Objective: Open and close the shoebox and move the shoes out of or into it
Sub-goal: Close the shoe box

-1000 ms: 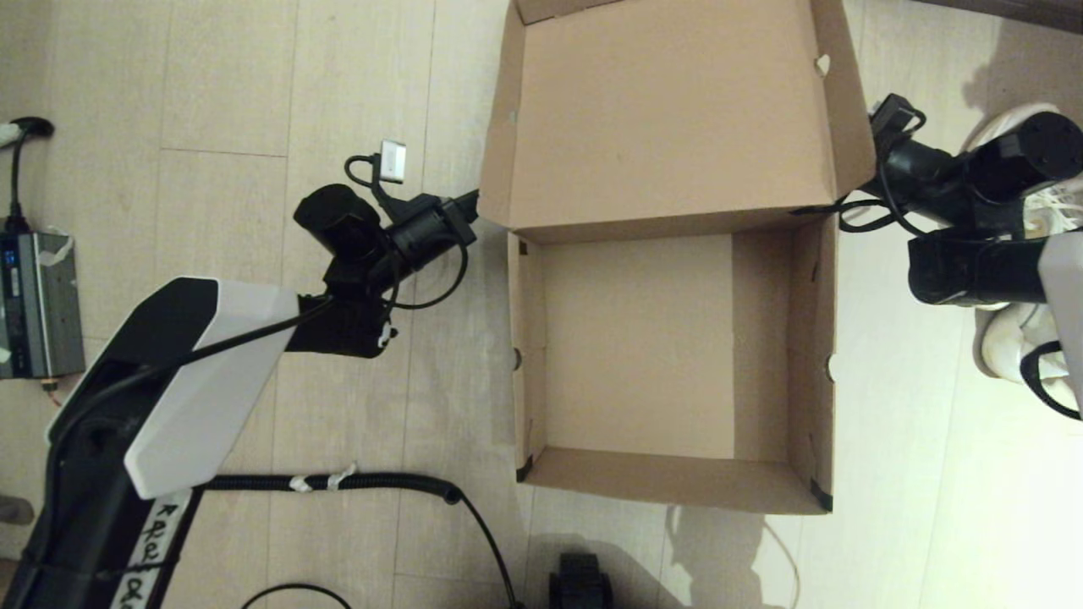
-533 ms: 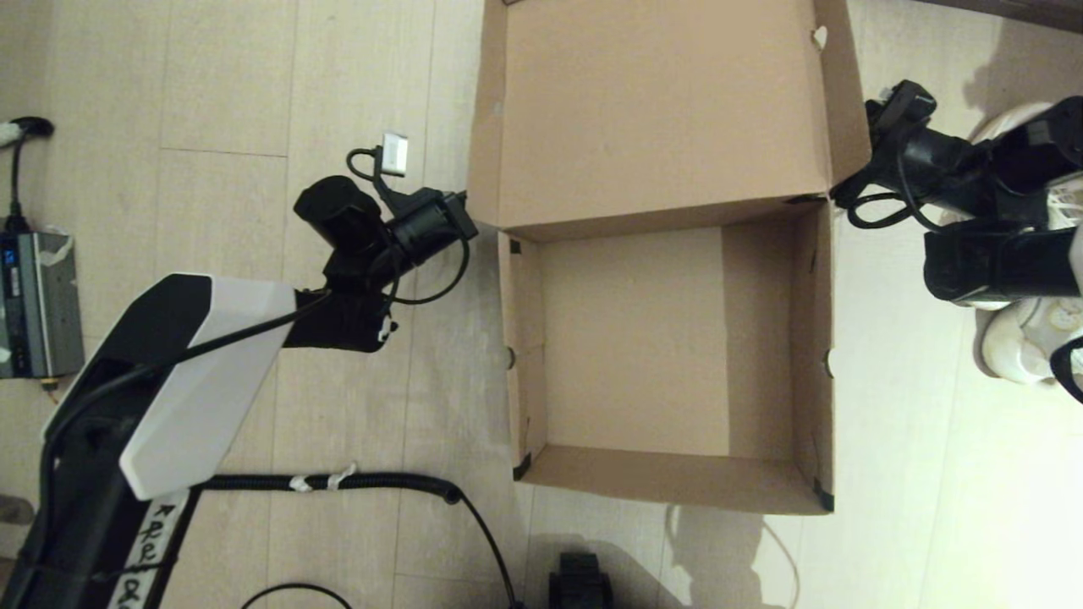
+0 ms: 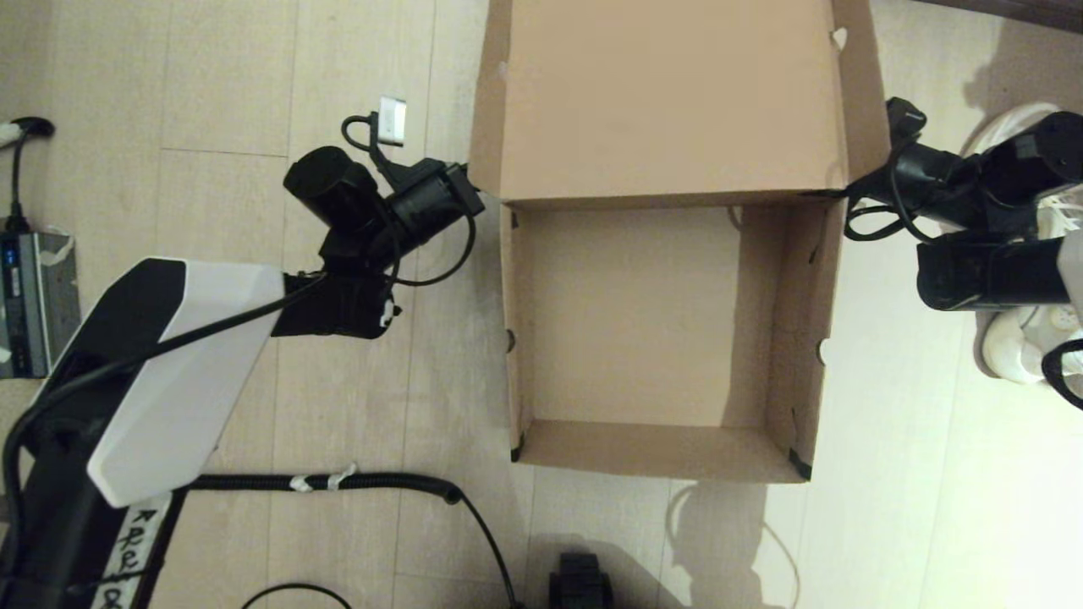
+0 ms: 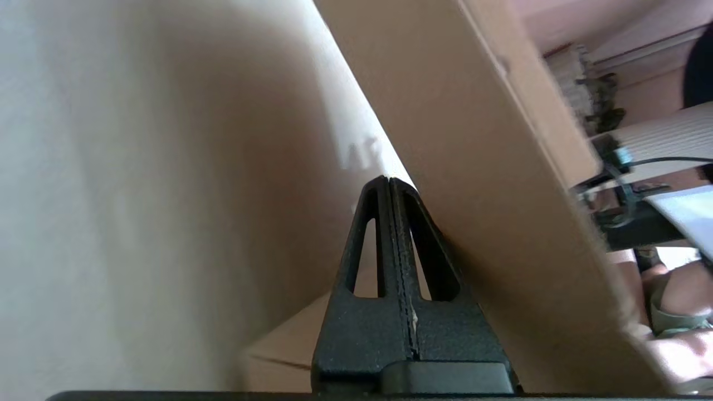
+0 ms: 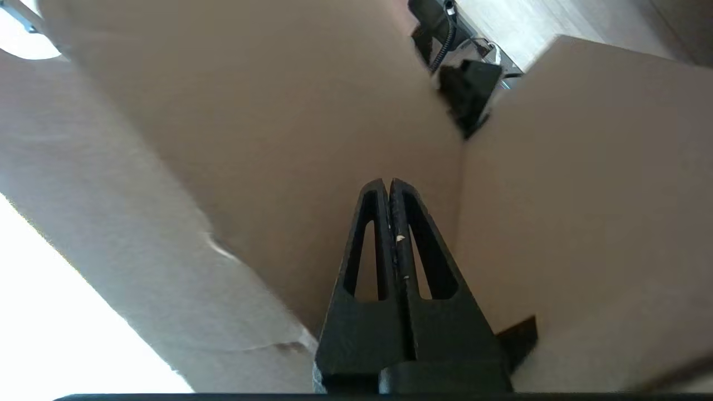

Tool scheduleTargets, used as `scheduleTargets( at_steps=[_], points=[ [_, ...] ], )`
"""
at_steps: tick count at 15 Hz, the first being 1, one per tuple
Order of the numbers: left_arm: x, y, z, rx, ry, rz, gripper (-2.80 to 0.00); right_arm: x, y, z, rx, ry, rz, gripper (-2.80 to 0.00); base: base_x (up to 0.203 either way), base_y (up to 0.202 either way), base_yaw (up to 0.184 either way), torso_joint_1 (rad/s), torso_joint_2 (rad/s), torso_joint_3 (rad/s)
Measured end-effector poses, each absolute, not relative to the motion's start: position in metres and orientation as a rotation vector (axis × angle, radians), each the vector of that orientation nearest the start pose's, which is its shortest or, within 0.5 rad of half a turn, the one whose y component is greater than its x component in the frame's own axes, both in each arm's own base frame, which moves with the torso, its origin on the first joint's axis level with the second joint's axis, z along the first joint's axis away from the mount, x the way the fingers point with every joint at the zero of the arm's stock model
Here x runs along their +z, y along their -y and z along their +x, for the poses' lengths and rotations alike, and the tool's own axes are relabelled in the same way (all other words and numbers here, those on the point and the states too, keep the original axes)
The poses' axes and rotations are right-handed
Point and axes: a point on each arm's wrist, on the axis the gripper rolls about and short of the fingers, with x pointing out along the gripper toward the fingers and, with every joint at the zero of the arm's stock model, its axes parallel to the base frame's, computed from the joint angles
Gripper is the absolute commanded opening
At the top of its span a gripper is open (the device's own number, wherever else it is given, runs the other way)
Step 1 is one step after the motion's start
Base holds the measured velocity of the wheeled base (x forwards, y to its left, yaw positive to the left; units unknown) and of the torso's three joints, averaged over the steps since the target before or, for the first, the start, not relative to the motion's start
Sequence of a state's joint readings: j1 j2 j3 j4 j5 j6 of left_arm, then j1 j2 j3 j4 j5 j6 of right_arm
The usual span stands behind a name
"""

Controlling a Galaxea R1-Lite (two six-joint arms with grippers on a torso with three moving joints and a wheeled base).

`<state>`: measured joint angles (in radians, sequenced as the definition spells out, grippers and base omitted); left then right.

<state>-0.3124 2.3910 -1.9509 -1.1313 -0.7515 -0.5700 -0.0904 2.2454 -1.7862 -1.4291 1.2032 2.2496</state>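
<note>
- Pale wood-plank floor (image 3: 355, 51) is carrying everything; the shoebox (image 3: 651, 338) is sitting open at the centre of the head view, its inside bare, and its lid (image 3: 668, 93) is standing up toward 12 o'clock.
- Shoes (image 3: 1015, 347) are lying on the floor at 3 o'clock of the box, well outside it and partly hidden behind the right arm.
- Risk, as I judge it: the lid is being propped only by two closed tips at its hinge corners, so it could be slipping off one tip and flopping back down over the box.
- Uneven pushing from the two sides could be twisting the lid or skidding the light box across the smooth floor, away from the shoes.
- The right arm is hanging directly over the shoes, so a careless swing could be knocking them farther off.
- Left pincer (image 4: 388, 181) is clenched with nothing between its jaws; its tip is pressing against the lid's outer face, at 9 o'clock of the hinge.
- Right pincer (image 5: 388, 182) is likewise clenched and gripping nothing; its tip is lying close against cardboard where lid meets side wall, at 3 o'clock of the hinge, though I cannot tell whether it is truly touching.
</note>
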Motion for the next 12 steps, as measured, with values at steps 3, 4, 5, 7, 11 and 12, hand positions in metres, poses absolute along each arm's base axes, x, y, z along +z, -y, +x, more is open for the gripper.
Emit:
scheduleTargets(
  at_steps=[3, 4, 5, 7, 11, 12],
  points=[
    [0.265, 0.166, 0.451, -1.192, 0.423, -0.330, -2.80, 0.292, 0.019, 0.431, 1.250, -0.616, 1.306, -2.80, 0.000, 0.000, 0.000, 0.000, 0.00, 0.000],
    [0.266, 0.166, 0.451, -1.194, 0.423, -0.332, -2.80, 0.290, 0.020, 0.433, 1.246, -0.618, 1.310, -2.80, 0.000, 0.000, 0.000, 0.000, 0.00, 0.000],
    [0.266, 0.165, 0.450, -1.198, 0.416, -0.348, -2.80, 0.288, 0.020, 0.434, 1.243, -0.618, 1.310, -2.80, 0.000, 0.000, 0.000, 0.000, 0.00, 0.000],
    [0.271, 0.163, 0.447, -1.223, 0.427, -0.396, -2.80, 0.282, 0.020, 0.438, 1.239, -0.622, 1.312, -2.80, 0.000, 0.000, 0.000, 0.000, 0.00, 0.000],
    [0.269, 0.163, 0.444, -1.237, 0.459, -0.404, -2.80, 0.277, 0.018, 0.444, 1.244, -0.625, 1.309, -2.80, 0.000, 0.000, 0.000, 0.000, 0.00, 0.000],
    [0.266, 0.161, 0.446, -1.230, 0.454, -0.403, -2.80, 0.276, 0.018, 0.445, 1.244, -0.626, 1.310, -2.80, 0.000, 0.000, 0.000, 0.000, 0.00, 0.000]
  ],
)
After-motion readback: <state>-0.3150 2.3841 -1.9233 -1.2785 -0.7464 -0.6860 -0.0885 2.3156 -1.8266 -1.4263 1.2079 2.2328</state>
